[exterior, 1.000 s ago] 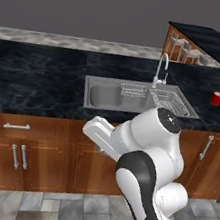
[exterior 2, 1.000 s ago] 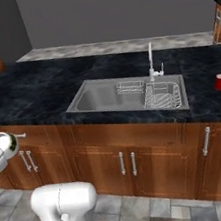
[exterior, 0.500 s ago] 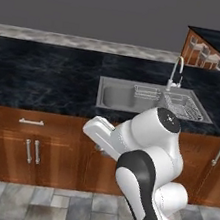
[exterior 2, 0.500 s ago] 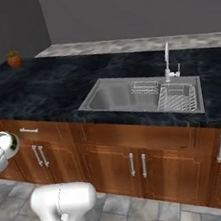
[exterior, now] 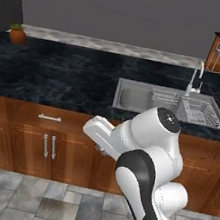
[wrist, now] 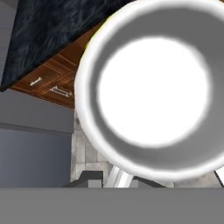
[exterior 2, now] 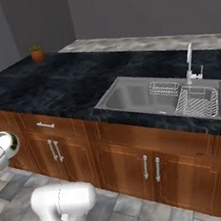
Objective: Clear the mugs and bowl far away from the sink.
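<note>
Close under the hand camera, the white rounded mug [wrist: 153, 92] is pinched by the fingers, over the floor in front of the counter [wrist: 57, 30]

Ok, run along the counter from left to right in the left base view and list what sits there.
Potted plant → sink basin → small wire rack → faucet → dish rack.
</note>
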